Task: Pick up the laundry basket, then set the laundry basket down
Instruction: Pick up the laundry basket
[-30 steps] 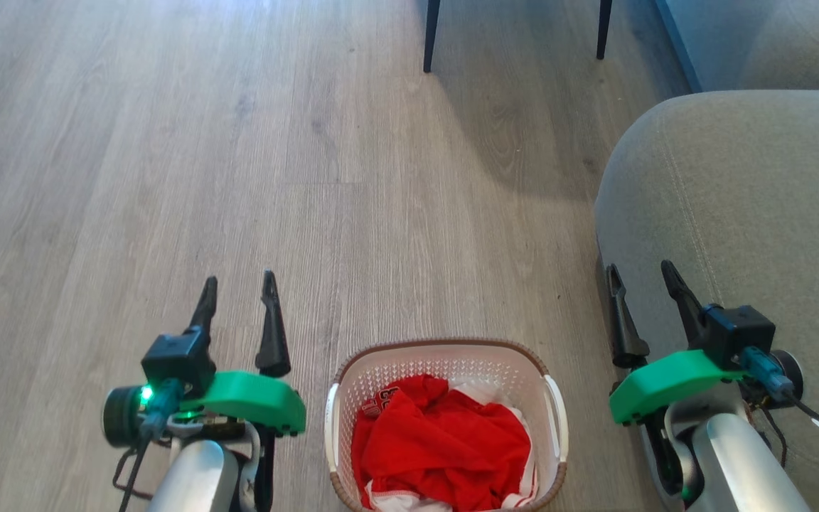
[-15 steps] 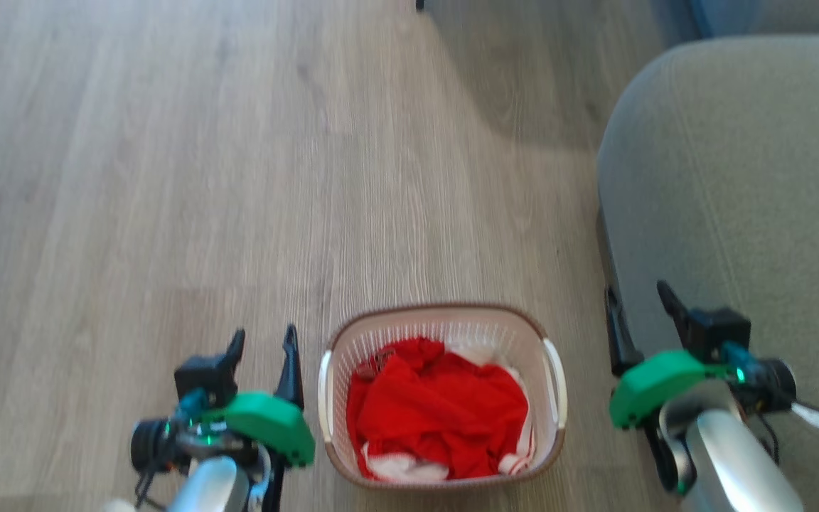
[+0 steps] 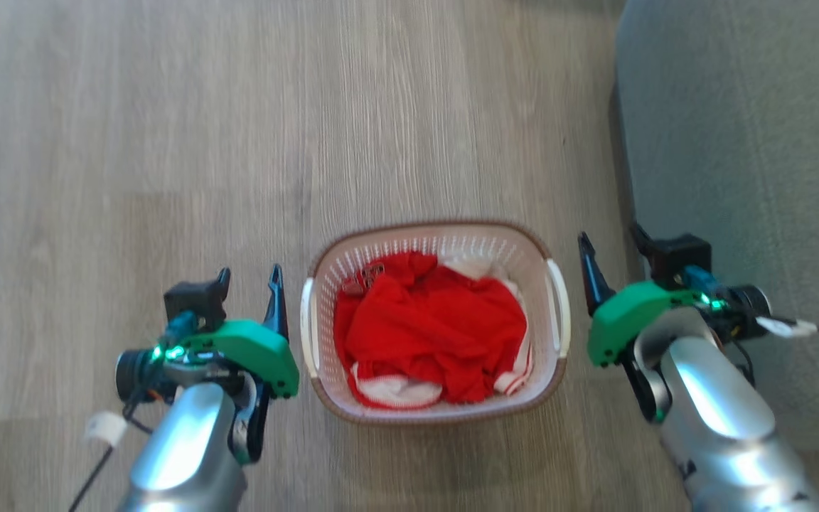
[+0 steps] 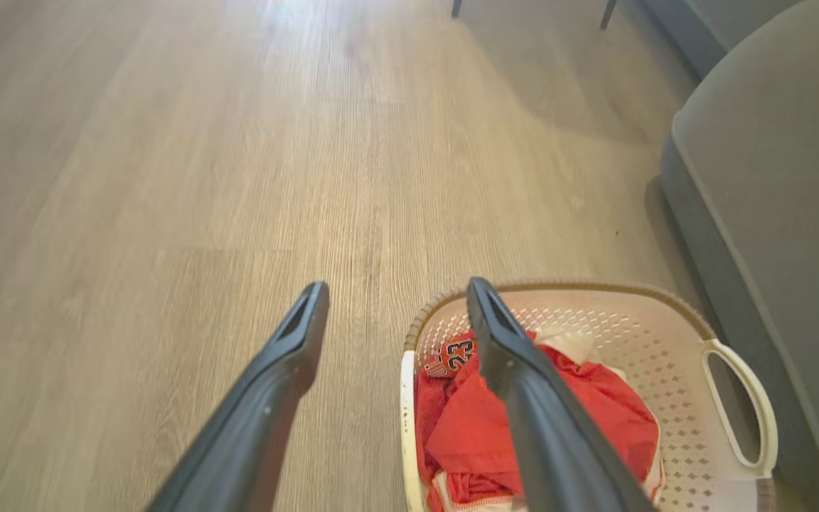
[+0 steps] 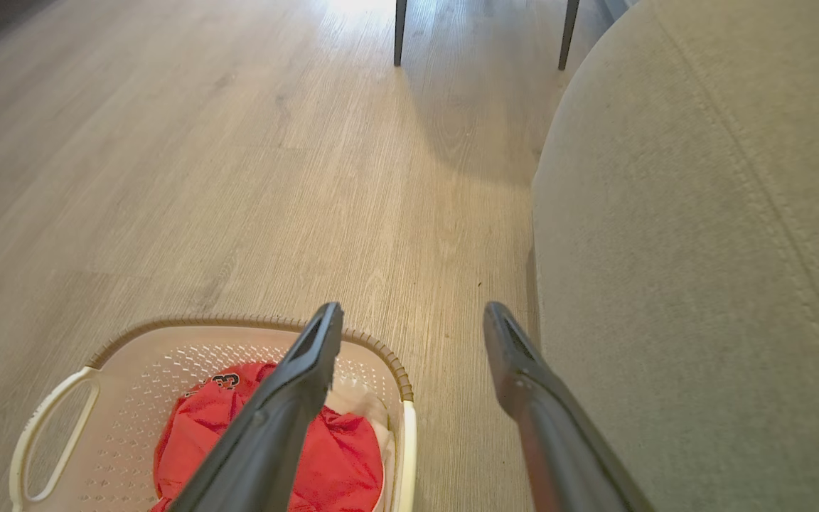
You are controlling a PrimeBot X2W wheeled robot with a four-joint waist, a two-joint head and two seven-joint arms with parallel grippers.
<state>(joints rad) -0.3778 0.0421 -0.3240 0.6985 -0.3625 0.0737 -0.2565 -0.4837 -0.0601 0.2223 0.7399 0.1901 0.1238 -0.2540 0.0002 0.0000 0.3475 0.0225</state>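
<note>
White perforated plastic under a brown woven-look rim: the laundry basket [image 3: 438, 226] sat flat on the wood-plank floor [image 3: 168, 107], dead centre between the two arms, with a red jersey [image 3: 431, 327] and some white cloth heaped inside. The left gripper [image 3: 249, 274] hovered just beside the basket's left handle [image 3: 306, 327], jaws spread wide and holding nothing. The right gripper [image 3: 609, 235] flanked the right handle [image 3: 559, 299], equally wide and equally empty, with the grey sofa [image 3: 736, 142] close on its outer side. Nothing was lifted yet, and this looked like the line-up for a two-handed pick. To do it well, each gripper probably needed to drop to handle height and take one white loop between its fingers, at matching points so the load came up level. The right arm had little room against the upholstery, so a clean inward approach seemed the safer line. Closing both together should have kept the basket from skating sideways on the smooth boards.
</note>
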